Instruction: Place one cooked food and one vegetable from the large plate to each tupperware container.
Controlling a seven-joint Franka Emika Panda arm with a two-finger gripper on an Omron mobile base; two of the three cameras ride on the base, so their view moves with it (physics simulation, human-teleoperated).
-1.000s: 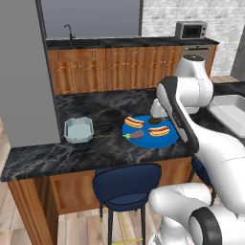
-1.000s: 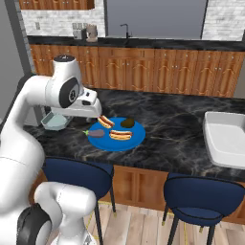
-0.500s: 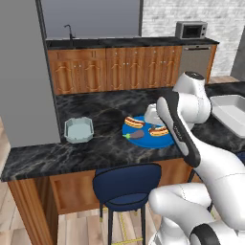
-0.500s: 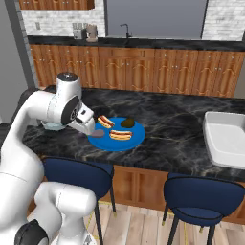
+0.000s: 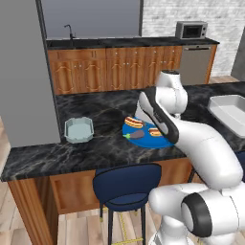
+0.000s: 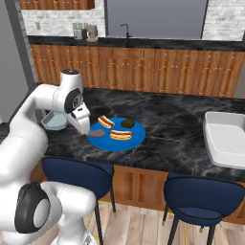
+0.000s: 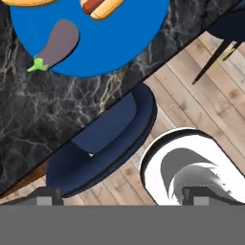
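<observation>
The large plate is bright blue and lies near the counter's front edge. It carries two hot dogs, a dark avocado and a purple eggplant. The plate is partly behind my arm in the left base view. One tupperware container sits empty to the plate's left, apart from it. My gripper is open, with nothing between its tips. It hangs over the counter's front edge, looking down at the eggplant, the plate and a stool.
A white tupperware container stands on the counter at the right. Blue stools stand under the counter's front edge. A tall grey wall closes the left side. Cabinets and a microwave line the back.
My arm has folded and swung its hand lower, toward the near left side of the plate. The food and the containers have not moved.
</observation>
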